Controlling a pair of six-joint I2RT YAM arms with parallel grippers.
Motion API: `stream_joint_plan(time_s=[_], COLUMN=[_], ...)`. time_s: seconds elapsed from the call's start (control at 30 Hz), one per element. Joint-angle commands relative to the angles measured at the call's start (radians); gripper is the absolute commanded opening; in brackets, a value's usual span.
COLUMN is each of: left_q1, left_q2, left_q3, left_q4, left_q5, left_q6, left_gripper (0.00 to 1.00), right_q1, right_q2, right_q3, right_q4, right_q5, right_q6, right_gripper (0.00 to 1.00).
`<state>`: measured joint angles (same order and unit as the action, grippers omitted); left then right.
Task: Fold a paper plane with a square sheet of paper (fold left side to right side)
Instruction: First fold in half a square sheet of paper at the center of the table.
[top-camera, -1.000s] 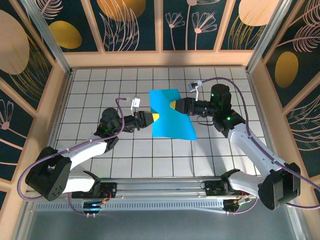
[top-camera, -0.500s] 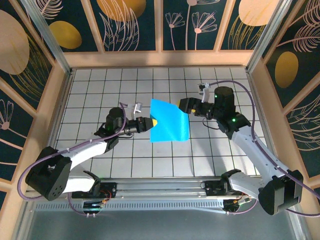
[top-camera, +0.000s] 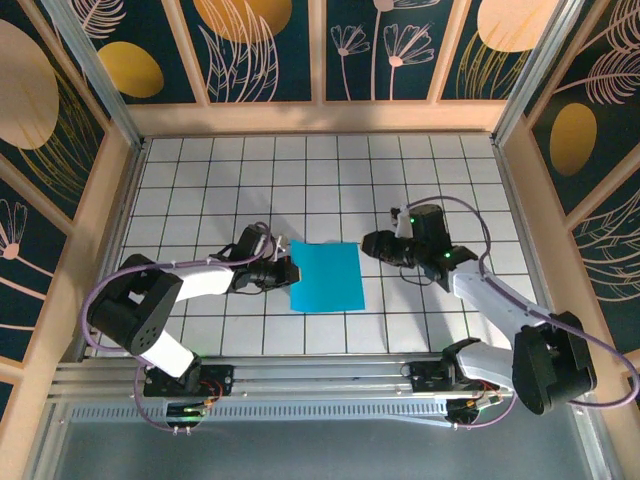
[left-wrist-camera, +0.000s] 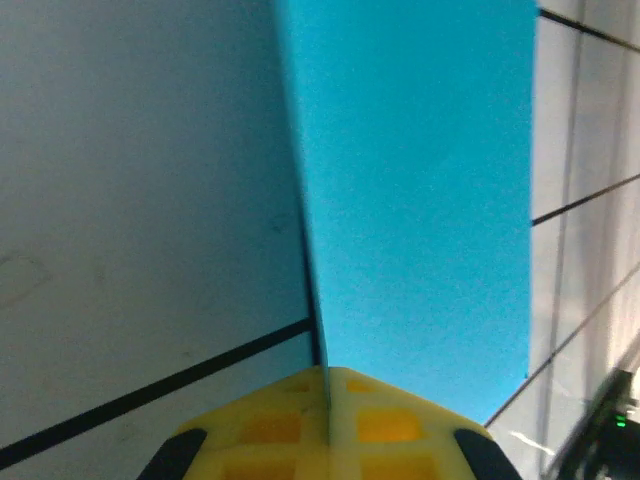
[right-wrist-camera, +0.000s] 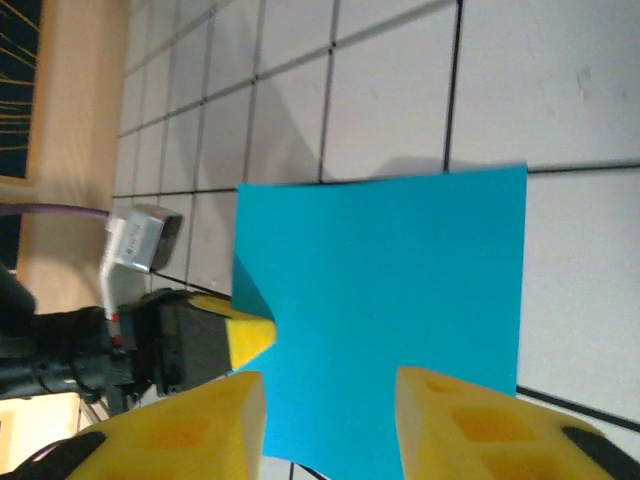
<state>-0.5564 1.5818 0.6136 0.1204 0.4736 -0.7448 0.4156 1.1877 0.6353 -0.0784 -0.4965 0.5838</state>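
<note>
I work on a table (top-camera: 200, 180) of white tiles with dark grout lines. It is boxed in by pale wooden framing (top-camera: 330, 116) on the left, far and right sides. The framing holds dark panels painted with gold ovals and line-drawn leaves. A metal rail (top-camera: 320, 372) runs along the near edge.

My left gripper (top-camera: 287, 272) lies low over the tiles at the sheet's left edge. Its yellow fingers (left-wrist-camera: 385, 425) are pressed together with that edge pinched between them.

The square sheet of paper (top-camera: 326, 277) lies on the tiles near the table's middle, between my two arms. It is plain turquoise, smooth and near-square in outline, with crisp straight edges. From my right wrist a small darker wedge shows in it beside the left fingertip.

My right gripper (top-camera: 366, 243) sits just off the sheet's far right corner. Its yellow jaws stand apart with a clear gap, and there is nothing between them.
</note>
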Motion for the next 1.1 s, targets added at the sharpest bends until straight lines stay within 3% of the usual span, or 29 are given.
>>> stream_joint_plan(time_s=[0.0, 0.27, 0.77, 1.07], left_q1=[-0.002, -0.002, -0.002, -0.003], left_q2=[-0.004, -0.046, -0.063, -0.091], left_q3=[0.033, 0.038, 0.078, 0.089], left_q4=[-0.097, -0.125, -0.160, -0.080], left_q5=[-0.068, -0.096, -0.062, 0.031], left_q6=[0.044, 0.033, 0.072, 0.027], left_gripper=[0.00, 0.00, 0.01, 0.37], right_q1=[0.036, 0.112, 0.174, 0.181], right_q2=[0.048, 0.228, 0.430, 0.459], right_q3=[-0.020, -0.002, 0.069, 0.069], right_q4=[0.079, 0.151, 0.060, 0.031], right_q5=[0.027, 0.049, 0.133, 0.143], right_q6=[0.031, 0.070, 0.048, 0.042], right_gripper=[0.31, 0.12, 0.09, 0.13])
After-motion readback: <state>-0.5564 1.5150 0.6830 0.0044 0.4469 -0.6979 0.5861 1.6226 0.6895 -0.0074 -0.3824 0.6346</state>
